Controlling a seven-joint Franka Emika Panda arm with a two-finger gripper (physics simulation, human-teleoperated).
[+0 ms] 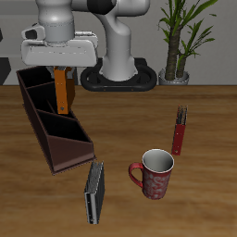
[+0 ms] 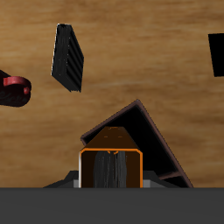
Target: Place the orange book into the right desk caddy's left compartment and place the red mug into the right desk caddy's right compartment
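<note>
**Book hanging over the caddy, mug waiting its turn**

The gripper (image 1: 62, 67) is clenching the orange book (image 1: 62, 91) by its top edge, so that the book is hanging upright beneath the fingers with its thin edge pointing down. Holding it this way is letting the narrow side go first into a slot, rather than the broad cover. In the wrist view the book (image 2: 111, 168) is showing as an orange frame around a dark core, directly below the camera, with the pointed end of the right desk caddy (image 2: 140, 140) lying just beyond it.

The book is hovering over the right desk caddy (image 1: 51, 120), above its farther sections; whether its lower edge is already dipping between the walls or is merely in front of them cannot be told. By my judgement the book step is under way and not finished, since the jaws are not yet letting go.

The red mug (image 1: 154, 174) is standing upright on the table (image 1: 213, 130), well apart from the caddy, untouched. A grey-black book (image 1: 94, 193) is lying between them near the caddy's sloped end, and a slim red book (image 1: 179, 130) is standing behind the mug.
</note>
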